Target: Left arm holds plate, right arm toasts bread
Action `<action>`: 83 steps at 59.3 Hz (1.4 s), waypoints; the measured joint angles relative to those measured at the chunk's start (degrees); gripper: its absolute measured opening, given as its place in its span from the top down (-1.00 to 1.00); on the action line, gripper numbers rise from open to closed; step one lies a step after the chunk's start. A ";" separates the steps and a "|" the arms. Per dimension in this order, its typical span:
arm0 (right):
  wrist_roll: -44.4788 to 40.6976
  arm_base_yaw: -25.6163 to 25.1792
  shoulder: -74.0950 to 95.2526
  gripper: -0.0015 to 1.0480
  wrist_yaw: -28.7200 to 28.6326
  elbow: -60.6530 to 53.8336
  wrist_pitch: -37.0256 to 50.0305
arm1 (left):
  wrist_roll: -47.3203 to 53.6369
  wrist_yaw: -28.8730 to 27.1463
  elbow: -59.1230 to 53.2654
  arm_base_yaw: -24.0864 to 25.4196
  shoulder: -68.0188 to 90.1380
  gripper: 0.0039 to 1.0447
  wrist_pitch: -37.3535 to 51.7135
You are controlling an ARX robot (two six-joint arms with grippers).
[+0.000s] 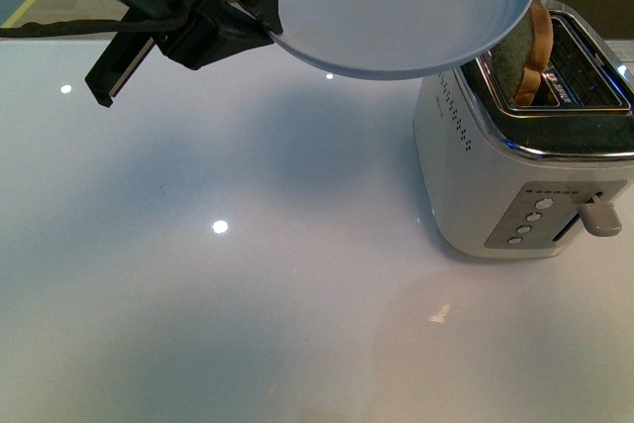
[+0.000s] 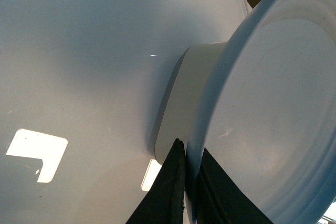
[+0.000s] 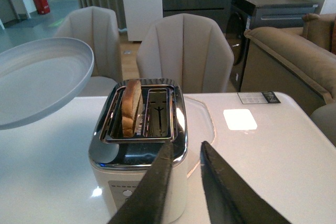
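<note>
The plate (image 1: 396, 7) is held by its rim in the left gripper (image 1: 269, 25) above the toaster (image 1: 515, 185), where bread (image 1: 540, 42) is seated.

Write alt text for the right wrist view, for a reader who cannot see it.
A slice of bread stands in one slot of a white toaster. A pale plate hangs beside it; the open right gripper faces the toaster.

- The plate (image 1: 396, 7): round, shallow, pale blue-grey, held in the air and slightly tilted, with one edge over the toaster (image 1: 475, 185).
- The bread (image 3: 131, 107): a light brown slice with darker crust, standing upright in the toaster slot on the plate's side.
- The left gripper (image 1: 260, 9): black, clamped on the plate's rim.
</note>
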 joint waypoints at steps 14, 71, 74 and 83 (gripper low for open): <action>0.00 0.00 -0.02 -0.25 0.00 0.00 0.00 | 0.00 0.00 -0.02 0.00 0.00 0.95 0.00; 0.00 0.00 -0.07 -0.83 0.00 0.00 0.00 | 11.54 2.64 -3.69 18.86 1.79 0.95 1.66; 0.00 0.00 -0.07 -0.83 0.00 0.00 0.00 | 12.87 2.93 -3.72 20.92 2.86 0.95 2.16; 0.00 0.00 -0.07 -0.83 0.00 0.00 0.00 | 16.52 4.31 -3.67 26.25 6.67 0.95 4.26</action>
